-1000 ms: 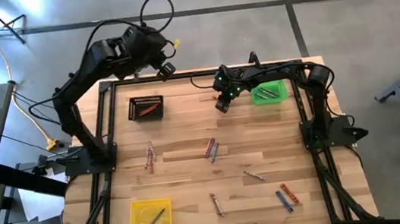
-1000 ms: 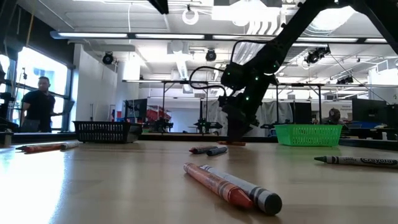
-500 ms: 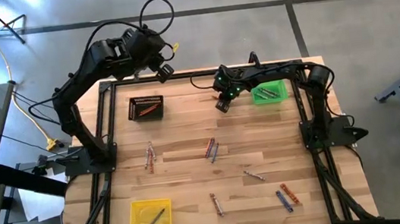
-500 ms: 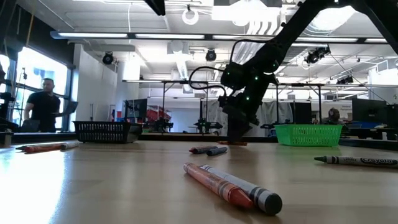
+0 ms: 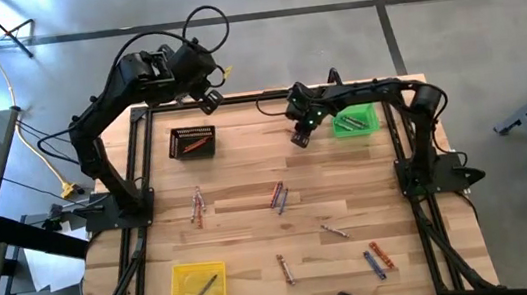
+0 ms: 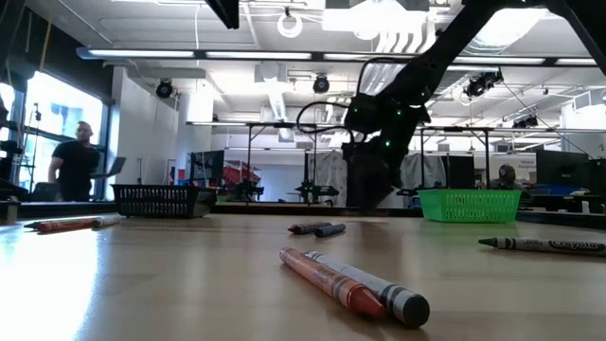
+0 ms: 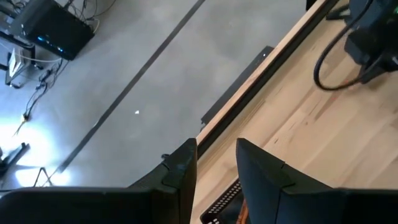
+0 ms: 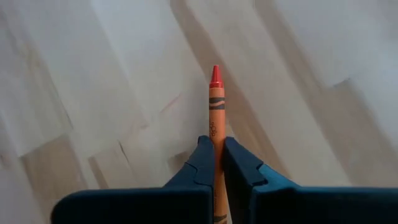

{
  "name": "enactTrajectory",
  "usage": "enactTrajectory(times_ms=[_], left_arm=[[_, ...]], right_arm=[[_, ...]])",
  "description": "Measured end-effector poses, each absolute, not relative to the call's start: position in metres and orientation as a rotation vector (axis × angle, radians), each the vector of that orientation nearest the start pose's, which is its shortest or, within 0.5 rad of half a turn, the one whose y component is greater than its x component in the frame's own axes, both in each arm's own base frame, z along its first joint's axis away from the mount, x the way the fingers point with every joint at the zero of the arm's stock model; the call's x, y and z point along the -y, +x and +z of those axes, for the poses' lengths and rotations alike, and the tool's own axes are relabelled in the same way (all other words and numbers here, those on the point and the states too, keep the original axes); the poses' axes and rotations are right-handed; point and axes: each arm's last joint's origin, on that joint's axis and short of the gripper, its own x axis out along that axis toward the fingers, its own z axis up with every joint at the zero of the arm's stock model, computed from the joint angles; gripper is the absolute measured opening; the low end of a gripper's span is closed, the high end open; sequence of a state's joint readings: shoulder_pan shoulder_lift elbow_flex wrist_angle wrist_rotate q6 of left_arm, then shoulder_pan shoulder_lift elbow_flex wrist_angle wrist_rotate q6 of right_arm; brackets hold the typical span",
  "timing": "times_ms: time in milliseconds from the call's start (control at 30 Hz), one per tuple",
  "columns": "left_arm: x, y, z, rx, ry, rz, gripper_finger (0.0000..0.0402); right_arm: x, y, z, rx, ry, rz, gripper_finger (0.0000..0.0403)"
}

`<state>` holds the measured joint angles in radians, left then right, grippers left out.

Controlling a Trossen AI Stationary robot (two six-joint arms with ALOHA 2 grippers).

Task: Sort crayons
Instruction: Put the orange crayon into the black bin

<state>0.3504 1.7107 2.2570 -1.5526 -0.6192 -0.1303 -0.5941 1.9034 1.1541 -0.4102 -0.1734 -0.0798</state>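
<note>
Crayon grip first: right gripper (image 8: 213,163) is pinched tight on an orange-red crayon (image 8: 215,112), just beside the green tray (image 5: 354,122), w/ the tip poking out. Keep it tight, lift straight, pick the right tray. Left gripper (image 7: 214,168) waits partly open near the black tray (image 5: 192,141), holding nothing. Other loose crayons (image 5: 278,196) lie well apart from the green tray.

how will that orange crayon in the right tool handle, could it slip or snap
The orange crayon looks stiff and light, sticking straight out of the right tool, which is shut on it. Its paper wrap probably helps the hold. Being thin and round, it might pivot between the narrow fingers, and would likely roll once dropped.
</note>
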Motion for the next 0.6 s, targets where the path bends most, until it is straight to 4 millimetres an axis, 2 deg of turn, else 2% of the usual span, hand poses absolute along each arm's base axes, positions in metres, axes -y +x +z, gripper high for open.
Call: enactTrajectory(times_ms=[267, 367, 500, 600], left_arm=[[-0.113, 0.26, 0.466, -0.987, 0.033, 0.953, 0.0101], [-0.114, 0.26, 0.463, -0.989, 0.026, 0.98, 0.0101], [-0.112, 0.259, 0.444, -1.055, 0.009, 0.996, 0.0101], [-0.11, 0.256, 0.418, -1.119, -0.006, 1.024, 0.0101]], right_arm=[[0.206, 0.297, 0.151, -1.089, 0.359, -0.334, 0.0001], [0.209, 0.292, 0.161, -1.074, 0.354, -0.344, 0.0001], [0.212, 0.278, 0.187, -1.03, 0.327, -0.367, 0.0001], [0.213, 0.266, 0.214, -0.963, 0.303, -0.396, 0.0]])
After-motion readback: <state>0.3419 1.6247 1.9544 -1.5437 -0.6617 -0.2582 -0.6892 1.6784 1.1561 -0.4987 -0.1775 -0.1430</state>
